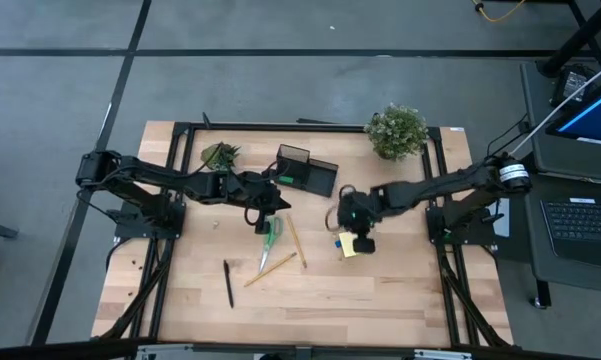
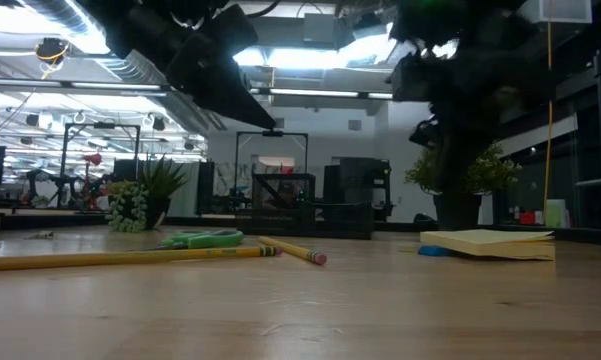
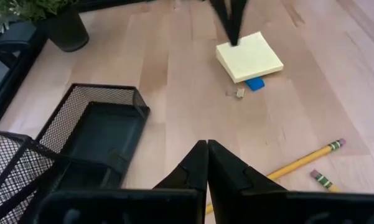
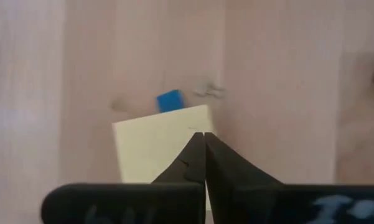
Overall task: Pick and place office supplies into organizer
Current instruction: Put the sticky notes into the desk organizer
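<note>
The wooden counter (image 1: 380, 300) carries everything, and a green item is already in the black mesh organizer (image 1: 308, 170), which sits at the far middle between 2 potted plants: a small one (image 1: 220, 154) to its left and a bushier one (image 1: 397, 131) to its right.

The step in hand looks like an approach to a pick, not a carry. The right tool (image 1: 362, 243) hangs low over the yellow sticky-note pad (image 4: 158, 152), its 2 fingers pressed together and empty; its tips point at the pad's edge, though contact cannot be confirmed. The left tool (image 1: 268, 205) hovers between the organizer and the green-handled scissors (image 1: 270, 232), its fingers likewise shut on nothing.

Smaller pieces lie loose: 2 pencils (image 1: 277, 265) are beside the scissors, a black pen (image 1: 228, 283) rests nearer the front, and a small blue piece (image 4: 169, 100) sits touching the pad's left edge.

Judging from this, the next move needs the right tool's fingers parted wide enough to straddle the flat pad, probably at an edge, since the pad lies flush on the counter and offers little to pinch.
</note>
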You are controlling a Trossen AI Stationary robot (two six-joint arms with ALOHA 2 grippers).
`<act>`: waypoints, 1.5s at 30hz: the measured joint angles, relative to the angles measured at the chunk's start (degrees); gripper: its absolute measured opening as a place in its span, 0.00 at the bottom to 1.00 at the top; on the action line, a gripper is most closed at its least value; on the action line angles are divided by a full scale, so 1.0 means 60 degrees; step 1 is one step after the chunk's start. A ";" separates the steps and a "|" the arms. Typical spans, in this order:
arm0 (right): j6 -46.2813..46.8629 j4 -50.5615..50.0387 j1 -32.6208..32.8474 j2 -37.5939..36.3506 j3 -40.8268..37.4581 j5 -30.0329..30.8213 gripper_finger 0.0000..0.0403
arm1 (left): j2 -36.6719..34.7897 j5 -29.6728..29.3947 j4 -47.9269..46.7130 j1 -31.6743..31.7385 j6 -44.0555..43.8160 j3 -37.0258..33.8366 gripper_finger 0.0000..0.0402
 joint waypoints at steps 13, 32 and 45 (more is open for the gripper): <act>0.3010 0.0932 0.3136 -0.0004 0.0007 0.3145 0.00 | -0.0015 0.0007 -0.0004 -0.0035 0.0431 0.0000 0.01; 0.6280 -0.1506 0.4730 0.0375 0.0007 0.4141 0.01 | -0.0019 0.0004 -0.0013 -0.0086 0.0435 0.0000 0.00; 0.7683 -0.1488 0.4874 0.0382 0.0007 0.3328 0.01 | -0.0026 0.0004 -0.0011 -0.0090 0.0426 0.0000 0.01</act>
